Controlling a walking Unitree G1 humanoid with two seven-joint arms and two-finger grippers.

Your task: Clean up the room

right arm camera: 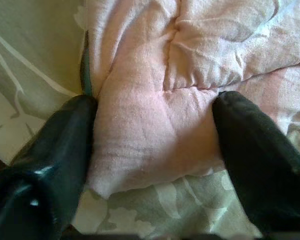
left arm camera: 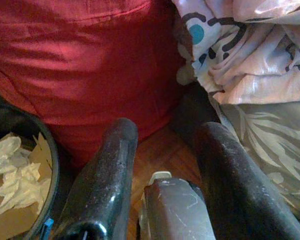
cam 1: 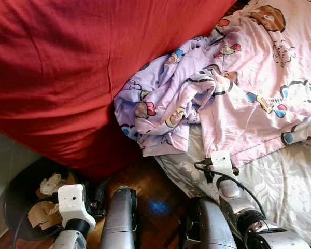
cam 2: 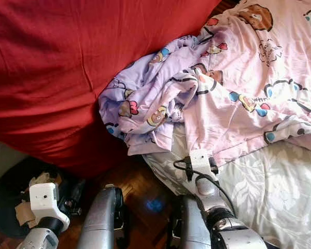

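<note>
A crumpled pink and lilac cartoon-print blanket [cam 1: 238,88] lies on the bed, one end bunched against a big red cover [cam 1: 67,67]. My right gripper [right arm camera: 155,110] is at the blanket's near hem, open, with its fingers [right arm camera: 60,145] standing on either side of a fold of pink cloth [right arm camera: 155,65]. Its wrist [cam 1: 220,163] is held above the bed's edge. My left gripper [left arm camera: 165,135] hangs low and open beside a black bin [cam 1: 15,192] holding crumpled paper [left arm camera: 15,175], with nothing between its fingers.
A grey leaf-print sheet [cam 1: 285,192] covers the near right of the bed. Dark wooden floor [cam 1: 155,202] shows between bed and bin. The red cover overhangs the floor beside the bin. Silver parts of my own body [cam 1: 119,218] stand low in the middle.
</note>
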